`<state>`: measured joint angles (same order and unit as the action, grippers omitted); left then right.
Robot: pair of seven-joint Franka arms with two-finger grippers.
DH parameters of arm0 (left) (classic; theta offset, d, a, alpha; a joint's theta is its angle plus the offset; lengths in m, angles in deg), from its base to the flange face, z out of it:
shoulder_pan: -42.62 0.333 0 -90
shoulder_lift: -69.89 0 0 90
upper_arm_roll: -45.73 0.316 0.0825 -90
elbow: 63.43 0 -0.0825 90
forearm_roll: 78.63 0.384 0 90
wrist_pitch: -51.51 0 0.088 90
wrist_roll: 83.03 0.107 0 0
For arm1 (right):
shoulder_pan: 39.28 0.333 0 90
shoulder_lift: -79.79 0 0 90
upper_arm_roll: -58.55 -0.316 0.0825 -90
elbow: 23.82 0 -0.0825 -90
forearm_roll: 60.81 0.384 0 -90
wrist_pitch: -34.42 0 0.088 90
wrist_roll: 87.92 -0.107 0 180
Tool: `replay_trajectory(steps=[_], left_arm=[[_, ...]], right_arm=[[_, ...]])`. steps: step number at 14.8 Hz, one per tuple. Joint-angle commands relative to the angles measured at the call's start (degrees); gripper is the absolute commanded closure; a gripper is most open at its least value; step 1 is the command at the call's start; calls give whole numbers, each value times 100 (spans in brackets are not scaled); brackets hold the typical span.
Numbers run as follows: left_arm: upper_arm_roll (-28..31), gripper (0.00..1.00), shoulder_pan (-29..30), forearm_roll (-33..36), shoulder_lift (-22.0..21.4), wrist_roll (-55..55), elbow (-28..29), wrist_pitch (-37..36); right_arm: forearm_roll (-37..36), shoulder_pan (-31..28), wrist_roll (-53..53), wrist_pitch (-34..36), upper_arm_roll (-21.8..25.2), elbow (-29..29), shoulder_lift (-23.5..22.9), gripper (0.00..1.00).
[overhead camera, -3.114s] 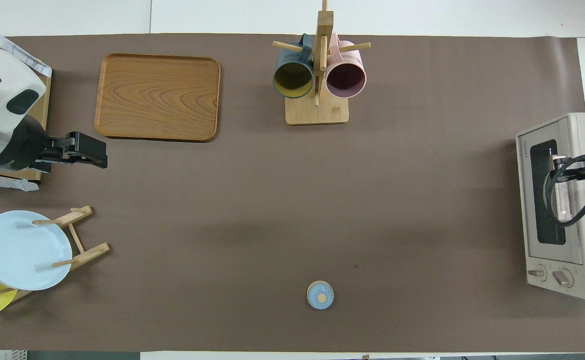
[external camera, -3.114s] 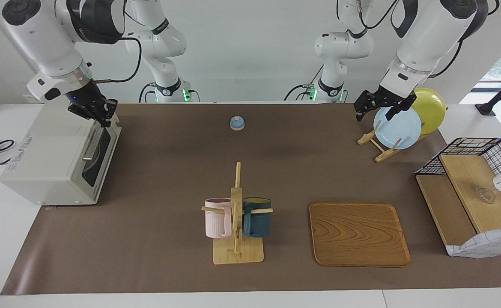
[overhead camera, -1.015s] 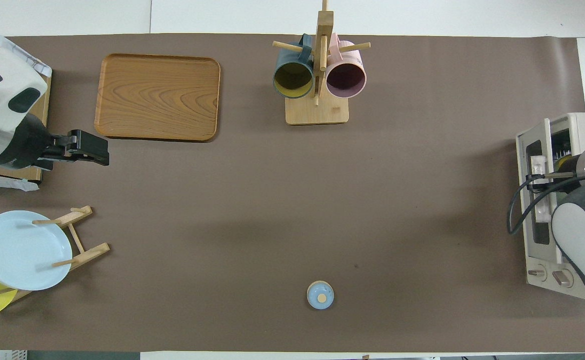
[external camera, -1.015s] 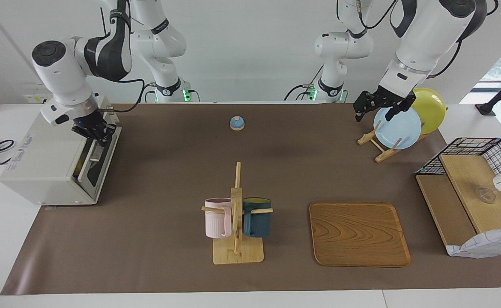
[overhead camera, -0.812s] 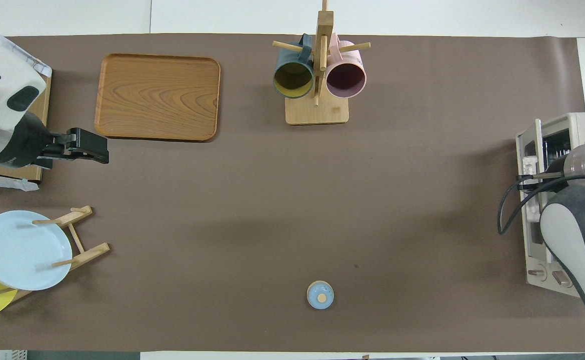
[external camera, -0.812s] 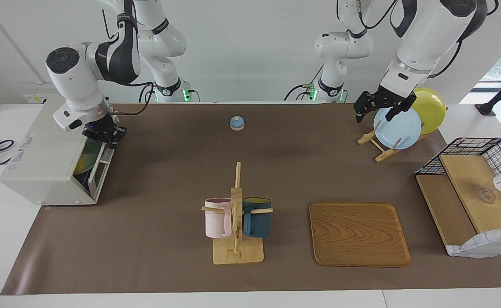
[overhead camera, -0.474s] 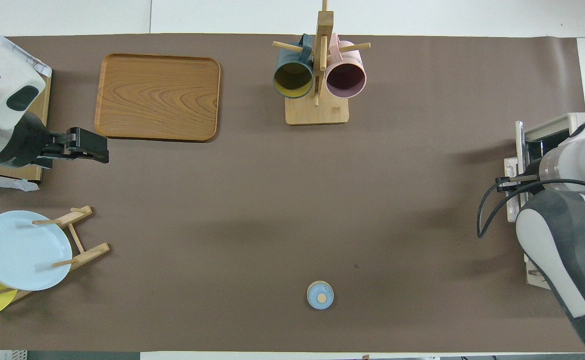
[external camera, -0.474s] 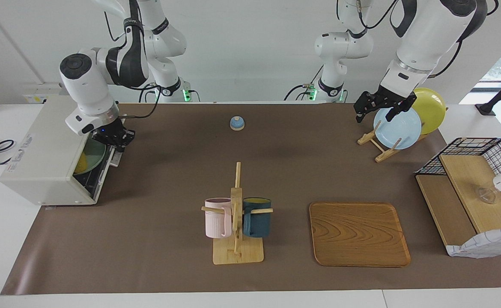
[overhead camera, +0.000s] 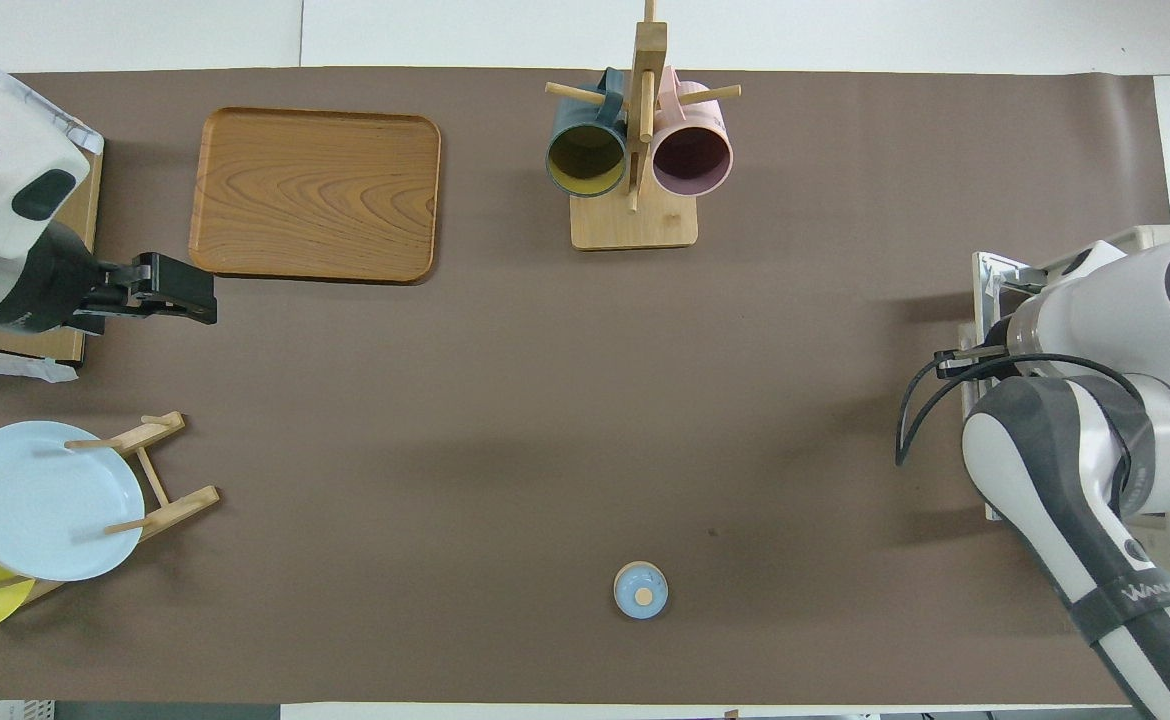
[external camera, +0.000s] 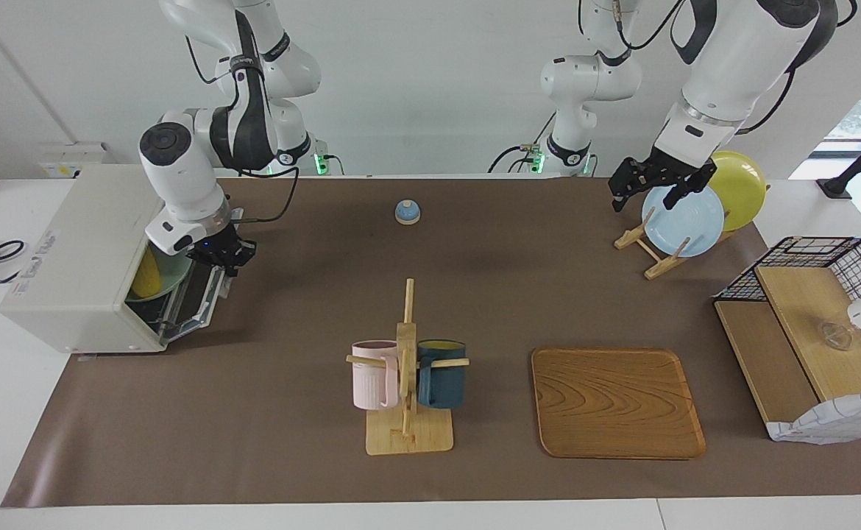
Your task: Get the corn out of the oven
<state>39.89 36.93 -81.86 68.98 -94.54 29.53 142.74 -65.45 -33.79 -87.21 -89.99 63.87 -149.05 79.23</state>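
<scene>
We are at the oven (external camera: 81, 269), which sits at the left of the facing view, on the right arm's end of the table. Its door (external camera: 199, 298) hangs partly down, tilted outward, and our right gripper (external camera: 226, 259) is clenched on the top edge of that door, by the handle. In the overhead view the arm's own body covers the gripper, so we read the grip from the facing view.

The corn (external camera: 146, 274) lies inside the oven, on a pale green dish (external camera: 168, 274), seen through the gap above the door. It shows as a yellow shape deep in the opening, and only part of it is visible, so we cannot tell for sure which way it runs.

What matters next: the corn lies inward from our right gripper, toward the left of the facing view and a little lower, past the door's edge. We judge the door needs to drop further before anything can reach in.

Our left gripper (external camera: 651, 182) waits with fingers spread, over the plate rack (external camera: 647, 254) at the upper right of the facing view, well apart from the oven. The right arm is plainly the nearer one.
</scene>
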Motion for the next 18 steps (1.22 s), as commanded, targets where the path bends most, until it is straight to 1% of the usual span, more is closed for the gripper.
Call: replay_trajectory(steps=[1, 4, 9, 10, 14, 18], left_arm=[[-13, 0, 34, -55, -120, -44, 222, 149], [-13, 0, 42, -55, -129, -53, 231, 158], [-22, 0, 16, -55, -129, -62, 222, 184], [-22, 0, 16, -55, -129, -62, 222, 193], [-22, 0, 51, -64, -138, -53, 248, 219], [-22, 0, 34, -64, -147, -62, 257, 211]], right_arm=[[-90, -40, -62, -461, 66, 7, -216, 100], [-81, 49, -150, -548, 66, -81, -216, 100], [-81, 84, -342, -619, 66, -116, -418, 100], [-73, 162, -387, -732, 66, -142, -453, 100], [-72, 163, -414, -1075, 66, -458, -497, 100], [-72, 163, -414, -1181, 66, -564, -489, 100]])
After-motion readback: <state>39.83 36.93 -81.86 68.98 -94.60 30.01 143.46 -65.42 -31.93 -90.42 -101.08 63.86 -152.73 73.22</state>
